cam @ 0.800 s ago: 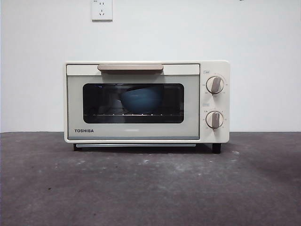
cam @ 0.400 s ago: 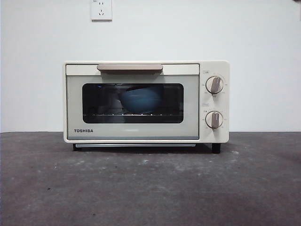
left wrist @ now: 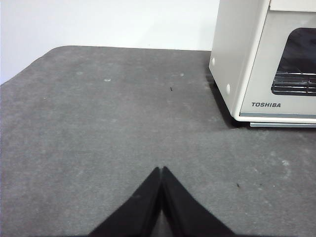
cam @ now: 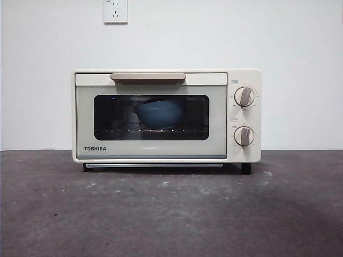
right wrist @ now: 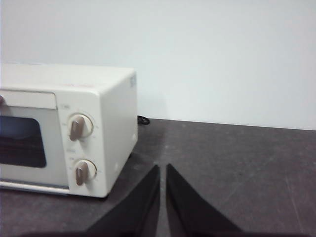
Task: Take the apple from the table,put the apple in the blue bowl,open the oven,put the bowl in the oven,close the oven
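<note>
Left gripper (left wrist: 161, 170): jaws together, tips touching, nothing between them, hanging over bare table (left wrist: 98, 123). The oven (left wrist: 256, 64) sits ahead and off to the gripper's right side, well apart from it; only the oven's left wall and the door's near corner with the Toshiba mark show in the left wrist view.

Front view, centre: oven (cam: 166, 115) stands on the table (cam: 171, 214), door shut, beige bar handle (cam: 148, 77) along the door's top. Blue bowl (cam: 159, 113) is inside, seen through the dark glass window, sitting on the wire rack. Apple can't be made out through the glass. Two round knobs (cam: 244, 96) on the oven's right panel, one above the other. Wall socket (cam: 115, 10) above the oven on the white wall. No arm shows in the front view.

Right gripper (right wrist: 162, 170): jaws nearly together, a thin slit between the tips, holding nothing, over the table (right wrist: 237, 163). Oven (right wrist: 64, 128) lies ahead to its left, knob side nearest, apart from the jaws. A dark cable (right wrist: 143, 120) shows behind the oven's rear corner.
</note>
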